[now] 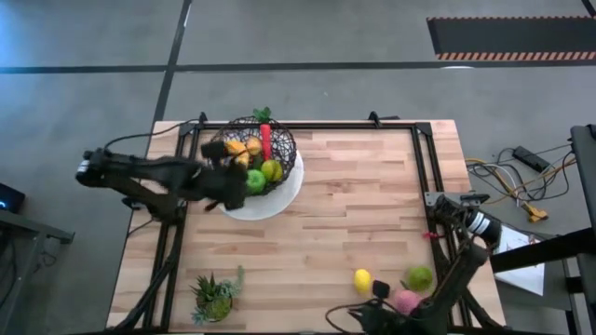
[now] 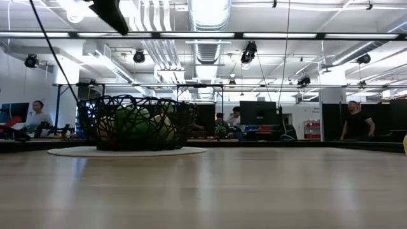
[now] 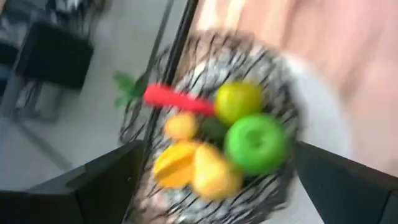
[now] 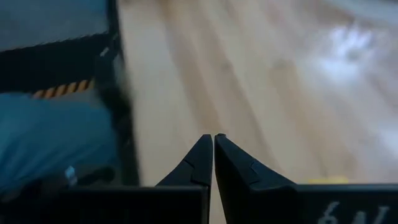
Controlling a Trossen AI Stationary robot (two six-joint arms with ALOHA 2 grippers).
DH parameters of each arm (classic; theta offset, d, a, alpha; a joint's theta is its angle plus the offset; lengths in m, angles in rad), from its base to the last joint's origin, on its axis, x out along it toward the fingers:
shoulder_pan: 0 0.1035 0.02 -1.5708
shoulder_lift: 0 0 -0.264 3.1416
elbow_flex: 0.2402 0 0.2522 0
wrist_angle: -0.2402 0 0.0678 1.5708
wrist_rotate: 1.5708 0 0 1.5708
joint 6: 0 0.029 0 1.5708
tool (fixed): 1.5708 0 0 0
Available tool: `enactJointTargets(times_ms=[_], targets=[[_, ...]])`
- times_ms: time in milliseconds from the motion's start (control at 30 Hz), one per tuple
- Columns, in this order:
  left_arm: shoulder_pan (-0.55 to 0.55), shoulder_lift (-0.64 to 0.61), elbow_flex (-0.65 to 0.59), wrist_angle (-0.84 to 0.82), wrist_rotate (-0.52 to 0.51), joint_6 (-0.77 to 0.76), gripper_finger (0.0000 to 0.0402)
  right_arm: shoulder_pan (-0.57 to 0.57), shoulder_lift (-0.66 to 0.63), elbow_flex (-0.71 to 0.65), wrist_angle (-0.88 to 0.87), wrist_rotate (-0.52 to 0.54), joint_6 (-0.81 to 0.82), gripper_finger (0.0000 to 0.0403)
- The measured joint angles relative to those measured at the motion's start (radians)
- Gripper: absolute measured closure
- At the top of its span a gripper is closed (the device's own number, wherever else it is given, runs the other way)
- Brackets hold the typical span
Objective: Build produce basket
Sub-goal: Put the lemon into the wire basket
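Near edge: yellow piece [image 1: 362,278], green piece [image 1: 420,276], pink piece [image 1: 406,300] beside my right gripper [image 4: 213,138], fingers together. Far left, left gripper [image 1: 226,181] spread wide over basket [image 1: 283,149] holding produce [image 3: 255,142].

Open-plan lab or workshop hall — exposed silver ceiling ducts [image 2: 206,25], hanging black spotlights [image 2: 249,52], dark monitor screens [image 2: 257,113], seated people [image 2: 38,114] at benches — grey concrete floor [image 1: 326,33].

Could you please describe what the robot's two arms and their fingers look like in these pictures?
Both arms are dark, nearly black, jointed links. The left arm trails a thin dark cable near its base. The right arm has a pale band at one joint. The right gripper has black, wedge-shaped fingers tapering to points, with white markings on its body.
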Motion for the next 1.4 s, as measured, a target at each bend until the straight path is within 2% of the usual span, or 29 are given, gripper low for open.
enactJointTargets(times_ms=[200,400,600,733,867,1000,1133,1400], targets=[[-0.323,-0.119,-0.190,0.279,-0.097,-0.165,0.0011,0.047,-0.013,-0.008,-0.168,-0.081,0.279,0.0382],[-0.565,-0.112,-0.379,0.677,-0.164,-0.197,0.0011,0.041,0.007,-0.040,-0.265,-0.136,0.475,0.0326],[-0.658,-0.022,-0.488,0.977,-0.172,-0.199,0.0011,-0.021,0.024,-0.088,-0.308,-0.180,0.672,0.0236],[-0.667,0.068,-0.497,1.034,-0.174,-0.214,0.0011,-0.062,0.030,-0.104,-0.301,-0.181,0.688,0.0182],[-0.664,0.134,-0.486,1.030,-0.178,-0.207,0.0011,-0.102,0.032,-0.119,-0.303,-0.190,0.674,0.0152],[-0.663,0.156,-0.485,1.030,-0.198,-0.188,0.0011,-0.136,0.032,-0.142,-0.300,-0.182,0.621,0.0149],[-0.663,0.149,-0.485,1.030,-0.198,-0.188,0.0011,-0.164,0.032,-0.163,-0.259,-0.169,0.490,0.0165],[-0.680,0.112,-0.485,1.021,-0.198,-0.187,0.0011,-0.214,0.031,-0.176,-0.250,-0.145,0.398,0.0244]])
